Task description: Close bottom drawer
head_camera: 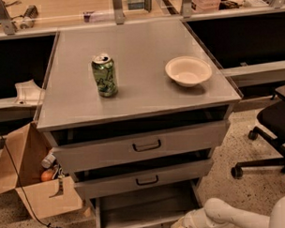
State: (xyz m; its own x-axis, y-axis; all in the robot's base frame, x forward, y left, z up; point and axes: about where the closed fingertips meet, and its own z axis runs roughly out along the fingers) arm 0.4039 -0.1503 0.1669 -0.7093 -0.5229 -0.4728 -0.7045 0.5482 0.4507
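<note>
The grey metal cabinet (133, 107) has three drawers, all pulled out a little. The bottom drawer (145, 207) sticks out furthest, and its wide shallow tray shows as empty. Its front panel and handle are cut off by the lower edge of the view. My white arm (230, 216) comes in from the lower right. The gripper (180, 227) sits at the very bottom edge, at the front right of the bottom drawer, and is mostly out of view.
A green can (104, 75) and a white bowl (188, 71) stand on the cabinet top. An open cardboard box (30, 181) sits on the floor to the left. A black office chair (274, 130) stands to the right. Desks run along the back.
</note>
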